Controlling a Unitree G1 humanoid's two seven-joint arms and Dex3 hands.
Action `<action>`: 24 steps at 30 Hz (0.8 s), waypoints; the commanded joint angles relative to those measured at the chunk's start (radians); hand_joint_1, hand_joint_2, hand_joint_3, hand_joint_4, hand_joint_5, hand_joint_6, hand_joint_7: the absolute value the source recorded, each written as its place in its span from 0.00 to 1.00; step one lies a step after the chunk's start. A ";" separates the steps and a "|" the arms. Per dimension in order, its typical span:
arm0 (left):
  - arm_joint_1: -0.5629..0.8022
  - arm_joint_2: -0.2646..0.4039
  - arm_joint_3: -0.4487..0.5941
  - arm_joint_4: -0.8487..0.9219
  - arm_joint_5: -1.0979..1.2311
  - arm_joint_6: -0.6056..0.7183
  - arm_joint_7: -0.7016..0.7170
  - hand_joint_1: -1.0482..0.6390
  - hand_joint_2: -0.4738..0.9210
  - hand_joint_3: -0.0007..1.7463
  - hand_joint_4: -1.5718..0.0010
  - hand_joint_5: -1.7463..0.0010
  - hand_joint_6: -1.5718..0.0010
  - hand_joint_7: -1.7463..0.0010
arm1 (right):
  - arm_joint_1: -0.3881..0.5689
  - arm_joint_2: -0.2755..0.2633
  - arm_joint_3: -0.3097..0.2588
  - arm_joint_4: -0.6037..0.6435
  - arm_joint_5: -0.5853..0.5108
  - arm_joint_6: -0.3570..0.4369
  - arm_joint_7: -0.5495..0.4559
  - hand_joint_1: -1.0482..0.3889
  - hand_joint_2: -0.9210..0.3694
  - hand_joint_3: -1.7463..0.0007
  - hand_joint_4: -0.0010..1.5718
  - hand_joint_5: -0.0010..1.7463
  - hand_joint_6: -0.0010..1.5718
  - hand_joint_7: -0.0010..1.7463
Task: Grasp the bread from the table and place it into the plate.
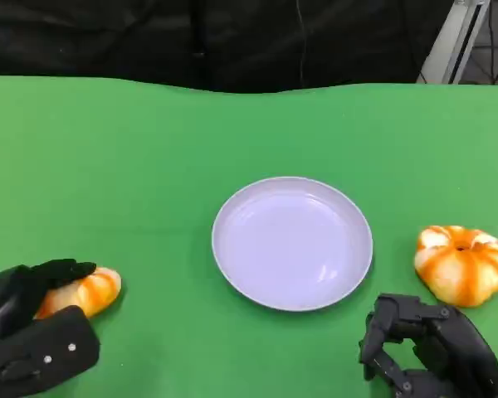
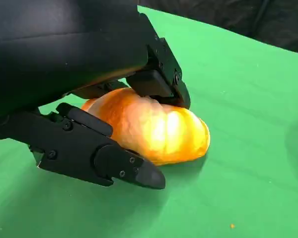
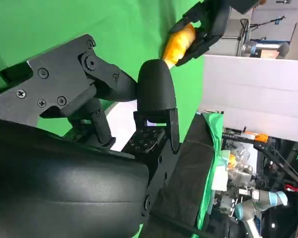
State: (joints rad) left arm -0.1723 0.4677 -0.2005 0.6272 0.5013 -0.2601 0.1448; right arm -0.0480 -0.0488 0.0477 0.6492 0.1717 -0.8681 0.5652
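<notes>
Head view: left robot hand (image 1: 33,327) at worktop's near-left corner, fingers wrapped over & under the oblong bread (image 1: 87,292), long axis aimed roughly at plate (image 1: 349,282) mid-worktop, w/ right robot hand (image 1: 427,348) curled, holding nothing, near-right.

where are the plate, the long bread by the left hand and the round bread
plate (image 1: 292,286), head view, bare near rim
long bread (image 2: 154,129), left wrist view, glazed top
round bread (image 1: 462,264), head view, middle of crust

Robotics lab: green-covered table (image 1: 149,166), black backdrop (image 1: 232,41), another robot arm (image 3: 256,206) amid cluttered equipment
</notes>
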 commanded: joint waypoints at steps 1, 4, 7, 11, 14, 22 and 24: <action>0.032 -0.011 -0.008 0.023 0.044 0.094 0.066 0.55 0.94 0.00 0.67 0.40 0.37 0.93 | 0.004 -0.016 -0.007 0.001 0.004 0.005 0.002 0.65 0.24 0.44 0.51 0.92 0.52 0.77; 0.024 -0.034 0.002 0.050 0.032 0.086 0.113 0.60 0.95 0.00 0.70 0.06 0.63 0.24 | 0.003 -0.016 -0.007 0.001 -0.001 0.008 -0.003 0.64 0.25 0.44 0.51 0.92 0.52 0.77; 0.015 -0.046 0.002 0.075 0.034 0.073 0.155 0.63 0.97 0.00 0.60 0.01 0.69 0.03 | 0.002 -0.016 -0.008 0.003 0.000 0.005 -0.003 0.65 0.25 0.44 0.51 0.92 0.52 0.76; 0.003 -0.063 0.006 0.117 0.025 0.042 0.219 0.62 0.96 0.00 0.59 0.00 0.69 0.00 | 0.004 -0.017 -0.006 -0.004 -0.005 0.008 -0.006 0.65 0.24 0.44 0.52 0.92 0.52 0.77; -0.010 -0.073 0.013 0.156 0.014 0.008 0.256 0.62 0.94 0.00 0.58 0.00 0.67 0.00 | -0.001 -0.013 -0.005 0.004 0.002 0.002 0.001 0.65 0.24 0.45 0.52 0.91 0.52 0.77; 0.001 -0.074 0.019 0.154 0.000 -0.128 0.336 0.57 0.91 0.00 0.57 0.00 0.67 0.00 | -0.001 -0.013 -0.005 0.007 -0.004 0.001 -0.002 0.65 0.25 0.44 0.52 0.92 0.52 0.77; 0.010 -0.067 0.017 0.135 0.013 -0.167 0.366 0.59 0.90 0.00 0.58 0.00 0.67 0.00 | -0.002 -0.011 -0.004 0.007 -0.006 0.002 -0.004 0.65 0.25 0.44 0.52 0.91 0.52 0.77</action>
State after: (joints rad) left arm -0.1914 0.3809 -0.1878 0.7716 0.5046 -0.3887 0.4737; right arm -0.0482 -0.0490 0.0483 0.6522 0.1712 -0.8635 0.5663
